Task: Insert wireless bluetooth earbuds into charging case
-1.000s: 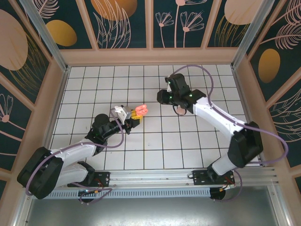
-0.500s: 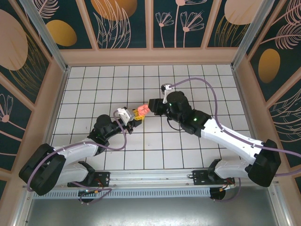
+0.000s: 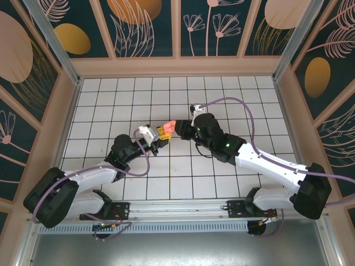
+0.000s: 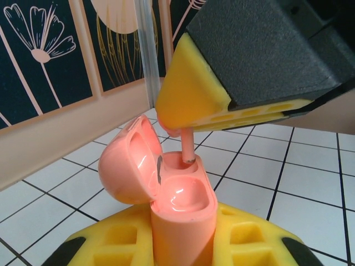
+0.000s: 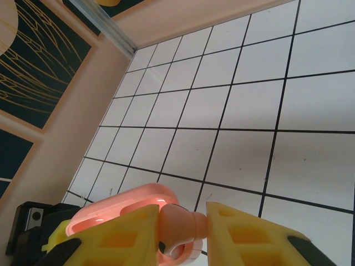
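One earbud (image 4: 187, 145) in right end effector (image 5: 182, 220), stem seemingly inside open case (image 4: 180, 213)

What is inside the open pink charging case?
In the case, one earbud stem enters the far socket; the right end effector grips its head. The near socket looks empty; socket bottoms are hidden.

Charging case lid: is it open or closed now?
Open. The charging case shows its lid swung back; the earbud stem reaches into one exposed socket.
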Motion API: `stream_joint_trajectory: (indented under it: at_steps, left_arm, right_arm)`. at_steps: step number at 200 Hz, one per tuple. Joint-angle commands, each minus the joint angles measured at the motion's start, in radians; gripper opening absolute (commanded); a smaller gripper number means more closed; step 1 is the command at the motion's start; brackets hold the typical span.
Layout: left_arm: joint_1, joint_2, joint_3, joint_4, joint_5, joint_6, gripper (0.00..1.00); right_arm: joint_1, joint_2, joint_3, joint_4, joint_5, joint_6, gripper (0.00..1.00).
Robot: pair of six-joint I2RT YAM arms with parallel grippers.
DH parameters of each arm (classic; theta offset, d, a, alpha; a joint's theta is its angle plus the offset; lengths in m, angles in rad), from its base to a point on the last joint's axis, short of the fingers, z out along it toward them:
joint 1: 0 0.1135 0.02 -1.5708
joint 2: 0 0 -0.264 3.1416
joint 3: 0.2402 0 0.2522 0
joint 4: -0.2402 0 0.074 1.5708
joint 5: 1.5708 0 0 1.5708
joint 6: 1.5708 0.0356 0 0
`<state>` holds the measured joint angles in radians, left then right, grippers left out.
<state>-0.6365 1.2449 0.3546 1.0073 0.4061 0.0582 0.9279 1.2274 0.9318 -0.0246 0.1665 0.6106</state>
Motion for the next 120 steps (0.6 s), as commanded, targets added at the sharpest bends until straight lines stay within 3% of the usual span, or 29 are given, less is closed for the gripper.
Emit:
stream_joint_trajectory:
  at_steps: [1,120]
  left_arm:
    - [-0.008,-0.004,0.032,0.063,-0.011,-0.018,0.17]
    - [-0.011,-0.018,0.042,0.073,-0.029,-0.037,0.17]
  right_arm:
    - [0.008,-0.019,-0.016,0.035,0.05,0.015,0.25]
    - [0.017,0.003,-0.021,0.036,-0.013,-0.022,0.25]
